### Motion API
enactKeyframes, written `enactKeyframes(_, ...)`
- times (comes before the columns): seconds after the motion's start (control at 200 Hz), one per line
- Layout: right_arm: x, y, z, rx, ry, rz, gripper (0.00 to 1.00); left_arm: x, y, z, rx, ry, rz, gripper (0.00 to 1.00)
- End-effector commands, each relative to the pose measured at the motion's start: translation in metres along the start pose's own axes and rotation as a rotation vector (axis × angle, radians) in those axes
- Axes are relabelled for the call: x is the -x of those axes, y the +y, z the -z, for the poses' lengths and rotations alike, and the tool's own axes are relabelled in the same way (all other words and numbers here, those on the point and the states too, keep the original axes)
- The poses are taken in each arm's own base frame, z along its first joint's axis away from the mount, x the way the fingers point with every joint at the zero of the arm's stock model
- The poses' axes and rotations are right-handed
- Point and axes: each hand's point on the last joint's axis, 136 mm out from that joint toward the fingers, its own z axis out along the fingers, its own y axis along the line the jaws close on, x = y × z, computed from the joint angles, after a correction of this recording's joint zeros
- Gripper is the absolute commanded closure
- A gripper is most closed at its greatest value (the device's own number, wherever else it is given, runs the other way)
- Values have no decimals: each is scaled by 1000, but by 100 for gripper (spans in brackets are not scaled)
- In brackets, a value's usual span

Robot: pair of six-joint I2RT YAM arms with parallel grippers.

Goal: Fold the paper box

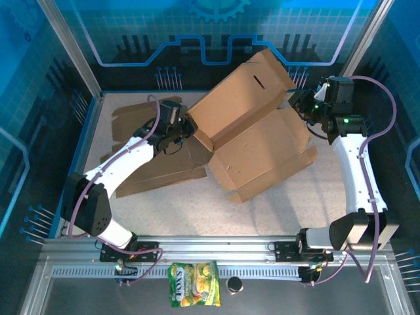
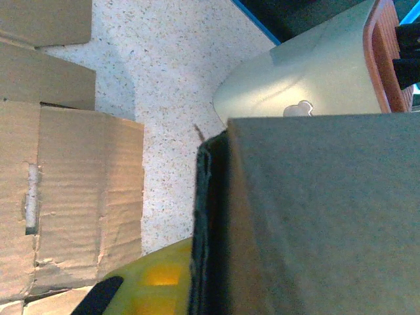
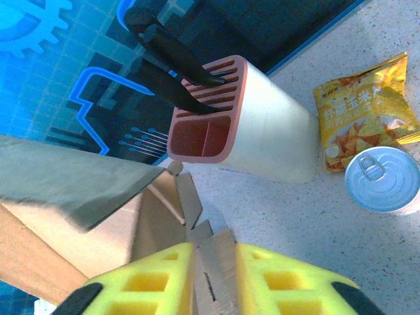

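One paper box (image 1: 246, 98), at least two flat cardboard sheets (image 1: 128, 118) (image 1: 164, 176) left, one knife block (image 3: 256, 125), one tin can (image 3: 384, 180), two snack bags (image 3: 364, 111) (image 1: 194, 284).

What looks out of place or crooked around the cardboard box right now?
The paper box lies askew, tilted diagonally and partly over flat cardboard sheets, with its end flaps hanging open. A snack bag and small can sit on the metal shelf at the near edge, off the table.
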Motion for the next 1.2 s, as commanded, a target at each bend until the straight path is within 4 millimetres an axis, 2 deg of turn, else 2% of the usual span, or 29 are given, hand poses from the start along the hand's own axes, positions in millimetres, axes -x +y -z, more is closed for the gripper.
enactKeyframes(0.0,-1,17,-2,44,28,58,80,3,-14,12,-65,-6,7,100)
enactKeyframes(0.13,-2,31,-2,73,32,102,80,2,-12,12,-56,-6,8,100)
enactKeyframes(0.42,-12,46,-8,92,71,174,80,1,-13,11,-50,-4,-8,100)
enactKeyframes(0.585,-25,51,-20,105,142,196,80,2,-18,11,-65,-5,-8,100)
enactKeyframes(0.695,-30,69,-18,151,171,262,79,5,-23,11,-82,-3,-17,100)
enactKeyframes(0.785,-26,94,-1,196,154,347,73,9,-25,10,-107,6,-11,100)
enactKeyframes(0.86,-14,112,20,214,103,414,69,14,-28,11,-144,15,1,100)
enactKeyframes(1.031,22,159,82,343,-107,501,58,25,-31,14,-179,54,-6,100)
enactKeyframes(1.106,43,167,102,374,-195,485,55,28,-31,16,-192,66,-14,100)
enactKeyframes(1.196,69,165,109,380,-248,454,54,29,-29,18,-202,93,-23,100)
